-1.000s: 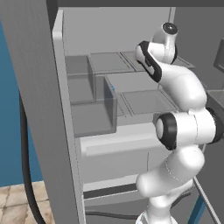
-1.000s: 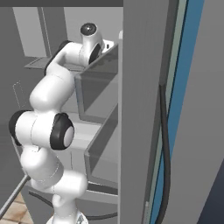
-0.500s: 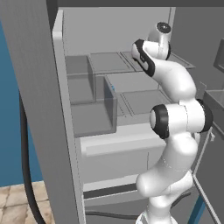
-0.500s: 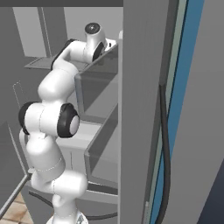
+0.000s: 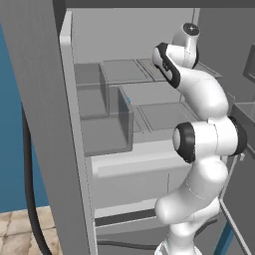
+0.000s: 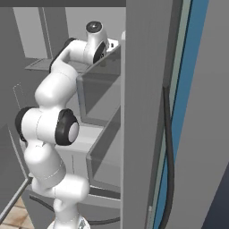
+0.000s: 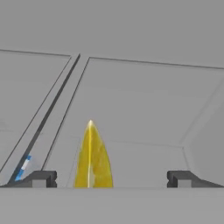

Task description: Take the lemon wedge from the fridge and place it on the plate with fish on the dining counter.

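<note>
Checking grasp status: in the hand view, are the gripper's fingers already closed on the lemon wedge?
No, the fingertips stand wide apart with the lemon wedge loose between them, nearer the left one.

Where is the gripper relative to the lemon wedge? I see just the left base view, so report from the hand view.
Observer: The lemon wedge stands on the grey shelf, between the fingertips of the gripper, nearer the left one in the picture.
Operator: Tell me the jaw state.
Observer: Open wide; both dark fingertips stand apart from the wedge, touching nothing.
Operator: Report anything else nearby.
Observer: A small blue and white item shows at the lower left of the hand view, beside a dark shelf divider.
</note>
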